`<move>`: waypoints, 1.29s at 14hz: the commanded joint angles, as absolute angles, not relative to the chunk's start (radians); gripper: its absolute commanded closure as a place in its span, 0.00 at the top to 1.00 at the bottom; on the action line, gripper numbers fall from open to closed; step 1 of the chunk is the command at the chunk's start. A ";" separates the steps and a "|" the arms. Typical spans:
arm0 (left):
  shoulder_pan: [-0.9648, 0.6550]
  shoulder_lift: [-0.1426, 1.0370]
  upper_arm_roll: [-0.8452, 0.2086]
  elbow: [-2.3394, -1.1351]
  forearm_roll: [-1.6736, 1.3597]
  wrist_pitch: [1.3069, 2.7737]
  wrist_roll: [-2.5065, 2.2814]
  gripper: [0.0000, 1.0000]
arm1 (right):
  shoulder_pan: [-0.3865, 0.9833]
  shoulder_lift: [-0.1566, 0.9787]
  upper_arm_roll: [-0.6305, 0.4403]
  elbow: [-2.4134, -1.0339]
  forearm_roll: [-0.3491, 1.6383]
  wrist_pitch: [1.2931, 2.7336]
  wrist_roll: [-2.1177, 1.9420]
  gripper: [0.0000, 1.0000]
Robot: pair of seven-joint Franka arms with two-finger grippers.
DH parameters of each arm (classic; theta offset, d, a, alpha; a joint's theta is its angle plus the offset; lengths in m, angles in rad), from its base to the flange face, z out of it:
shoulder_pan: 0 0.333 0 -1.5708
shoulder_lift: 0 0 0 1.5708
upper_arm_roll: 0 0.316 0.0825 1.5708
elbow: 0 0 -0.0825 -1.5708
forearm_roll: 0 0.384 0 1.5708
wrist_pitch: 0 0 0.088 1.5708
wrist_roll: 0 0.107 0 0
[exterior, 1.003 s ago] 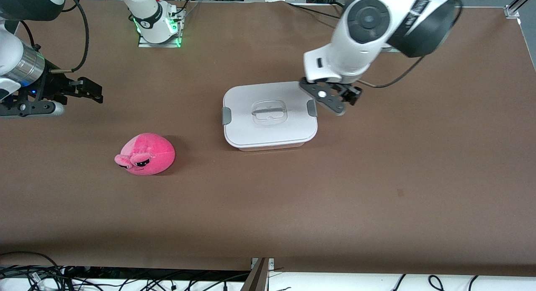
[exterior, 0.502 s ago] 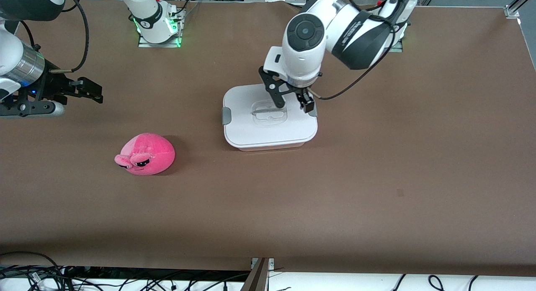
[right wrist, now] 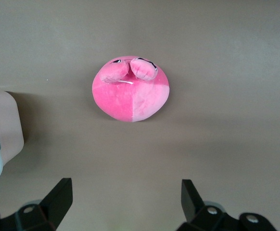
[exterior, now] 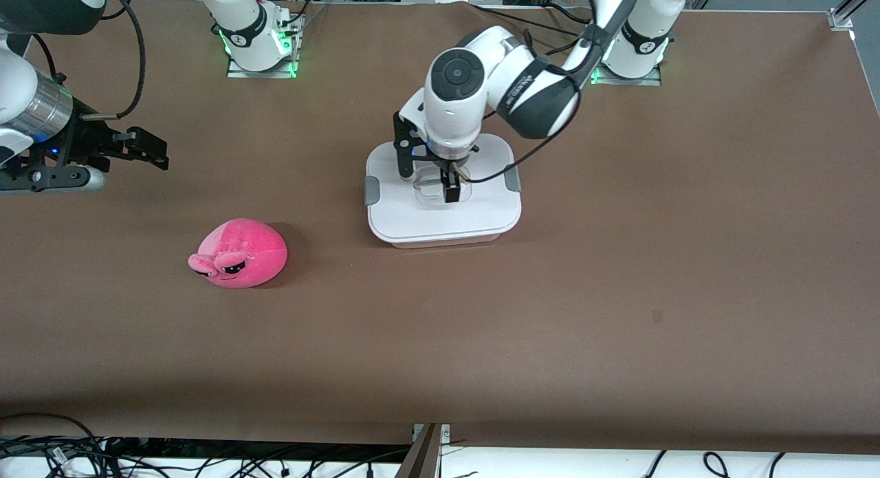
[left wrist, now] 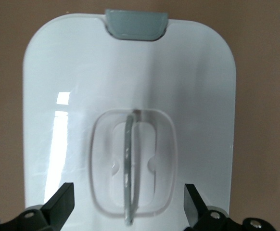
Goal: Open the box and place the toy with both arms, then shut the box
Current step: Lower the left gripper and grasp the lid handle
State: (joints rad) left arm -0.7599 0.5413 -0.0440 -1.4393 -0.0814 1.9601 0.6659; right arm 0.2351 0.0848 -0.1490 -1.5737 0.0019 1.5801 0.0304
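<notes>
A: Worktop first: brown, broad, carrying everything. What sits under the left pincer?

B: The box, shut. Its white lid is seated flat, a grey clip at each end, the other clip toward the left arm's end. The left pincer hangs straight over the lid's middle, jaws spread wide and empty, straddling the clear recessed handle. In the left wrist view the handle bar runs between the two fingers, which do not touch it as far as I can tell.

A: And the right pincer?

B: Waiting at the right arm's end of the worktop, also wide and holding nothing. The toy lies on the worktop below it and off toward the box, well apart from both; the right wrist view shows the toy ahead of the jaws, with the box's corner at the edge.

A: What could go wrong?

B: I'd judge the clips the main risk. If they are latched and the left pincer pulls the handle, the whole box may lift or tip instead of the lid coming free. Also, the handle is thin and clear: fingers closing off-centre may slip off it or scrape the recess. A lid raised crooked could catch on one clip.
</notes>
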 commanded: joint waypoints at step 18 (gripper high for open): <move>-0.756 0.574 -0.031 -1.417 -0.031 1.968 0.689 0.00 | 0.227 0.086 -0.144 -1.566 -0.006 1.571 0.034 1.00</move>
State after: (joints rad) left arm -0.7593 0.5806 -0.0280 -1.4324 -0.0453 1.9762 0.6885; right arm 0.2345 0.0851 -0.1491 -1.5737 0.0019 1.5802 0.0304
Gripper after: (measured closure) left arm 0.687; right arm 0.000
